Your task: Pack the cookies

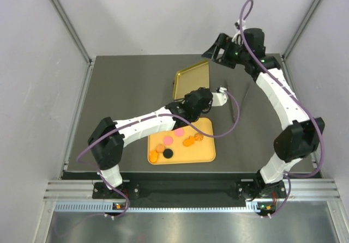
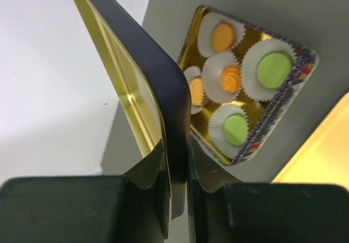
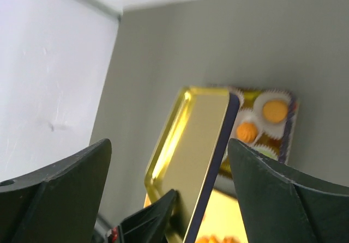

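Observation:
Loose cookies (image 1: 168, 139), pink, orange and black, lie on a yellow tray (image 1: 204, 155) near the front. More cookies (image 2: 272, 70), orange and green, sit in white paper cups inside a gold-lined box (image 2: 283, 109). My left gripper (image 2: 175, 156) is shut on the edge of the box's lid (image 2: 143, 63), dark outside and gold inside, holding it tilted up beside the box. In the top view that lid (image 1: 192, 78) stands just behind the left gripper (image 1: 197, 97). My right gripper (image 1: 215, 52) hangs open high at the back, holding nothing, and looks down on the lid (image 3: 196, 145) and the box (image 3: 267, 117).
White walls enclose the dark table (image 1: 125, 90) on three sides. The yellow tray (image 2: 322, 156) lies close to the box's near corner. The left arm's cable (image 1: 235, 109) trails over the table right of the tray.

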Action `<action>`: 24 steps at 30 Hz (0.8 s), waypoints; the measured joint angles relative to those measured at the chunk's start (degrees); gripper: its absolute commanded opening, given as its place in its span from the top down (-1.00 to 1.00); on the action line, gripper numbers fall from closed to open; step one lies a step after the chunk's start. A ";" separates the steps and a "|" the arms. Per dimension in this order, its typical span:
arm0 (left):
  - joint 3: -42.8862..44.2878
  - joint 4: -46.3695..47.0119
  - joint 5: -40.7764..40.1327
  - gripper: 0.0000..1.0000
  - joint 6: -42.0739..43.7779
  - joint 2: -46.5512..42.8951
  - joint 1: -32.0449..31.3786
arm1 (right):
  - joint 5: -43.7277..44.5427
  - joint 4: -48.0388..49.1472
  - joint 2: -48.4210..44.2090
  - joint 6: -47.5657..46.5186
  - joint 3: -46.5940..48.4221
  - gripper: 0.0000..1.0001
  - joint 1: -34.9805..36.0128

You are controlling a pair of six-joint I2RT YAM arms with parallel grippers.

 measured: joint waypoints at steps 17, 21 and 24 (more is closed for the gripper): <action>12.26 -9.40 36.28 1.00 -30.53 -3.37 16.13 | 12.83 11.30 -15.04 -0.61 -16.68 -0.83 -8.02; 12.46 -6.03 50.71 1.00 -44.89 -4.26 27.61 | 11.65 13.66 -13.05 -1.31 -21.94 -0.83 -8.02; 11.45 -2.12 59.25 1.00 -54.64 -4.11 33.31 | 10.62 15.15 -10.73 -1.88 -23.85 -0.82 -8.00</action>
